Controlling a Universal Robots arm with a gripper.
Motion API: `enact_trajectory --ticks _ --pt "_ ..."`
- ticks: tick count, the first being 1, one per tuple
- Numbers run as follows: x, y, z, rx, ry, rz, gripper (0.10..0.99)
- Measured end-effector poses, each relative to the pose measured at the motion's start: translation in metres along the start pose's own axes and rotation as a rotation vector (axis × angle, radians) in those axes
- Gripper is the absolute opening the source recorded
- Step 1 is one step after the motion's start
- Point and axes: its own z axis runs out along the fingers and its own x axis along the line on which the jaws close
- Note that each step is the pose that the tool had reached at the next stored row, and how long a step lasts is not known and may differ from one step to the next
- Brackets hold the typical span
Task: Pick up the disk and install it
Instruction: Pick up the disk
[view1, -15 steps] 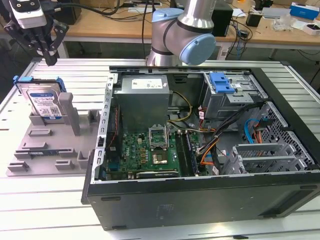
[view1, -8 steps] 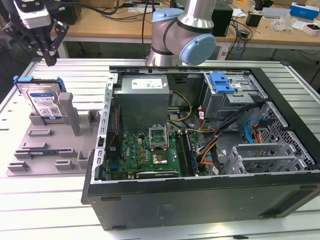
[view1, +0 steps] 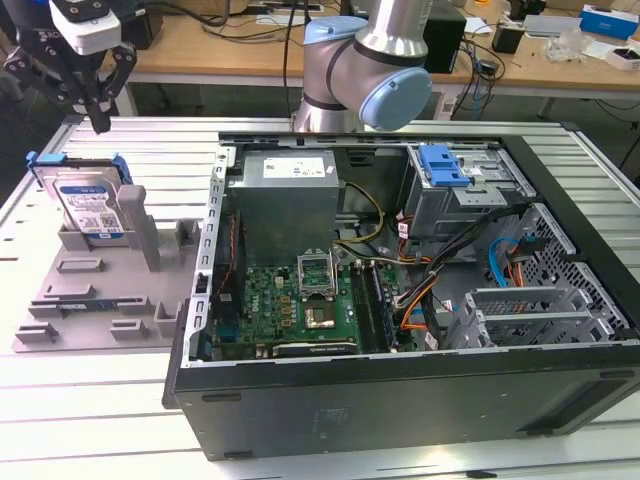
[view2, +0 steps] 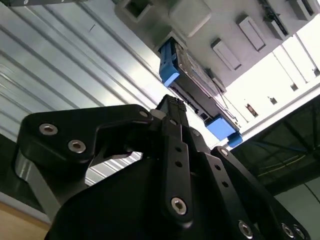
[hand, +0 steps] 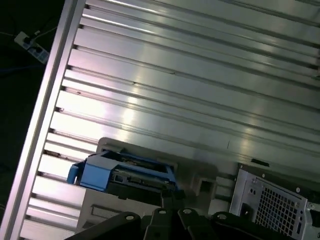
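Note:
The disk (view1: 88, 205) stands on edge in a grey holder (view1: 100, 290) at the exterior view's left, its silver face and white-and-blue label showing inside a blue frame. My gripper (view1: 100, 122) hangs above it, a little further back, not touching it. Its black fingers meet at a point and hold nothing. In the second wrist view the disk (view2: 195, 75) lies beyond the fingertips of my gripper (view2: 172, 102), seen edge-on with blue corners. In the first wrist view the disk (hand: 125, 170) sits just past my gripper (hand: 167, 197).
An open computer case (view1: 300, 420) lies at the middle and right of the ribbed metal table (view1: 80, 420), holding a grey power-supply box (view1: 285, 200), a motherboard (view1: 290, 300) and a drive bay with a blue clip (view1: 442, 165). The arm's base (view1: 350, 70) stands behind it.

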Motion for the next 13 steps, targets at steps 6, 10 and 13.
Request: enact_trajectory --ticks 6,10,13 --pt "0.0001 -0.0003 0.0000 0.000 0.0012 -0.097 0.416" --pt "0.0001 -0.0003 0.0000 0.000 0.0004 -0.163 0.482" --pt "0.0002 -0.0003 0.0004 -0.001 0.0032 -0.251 0.482"
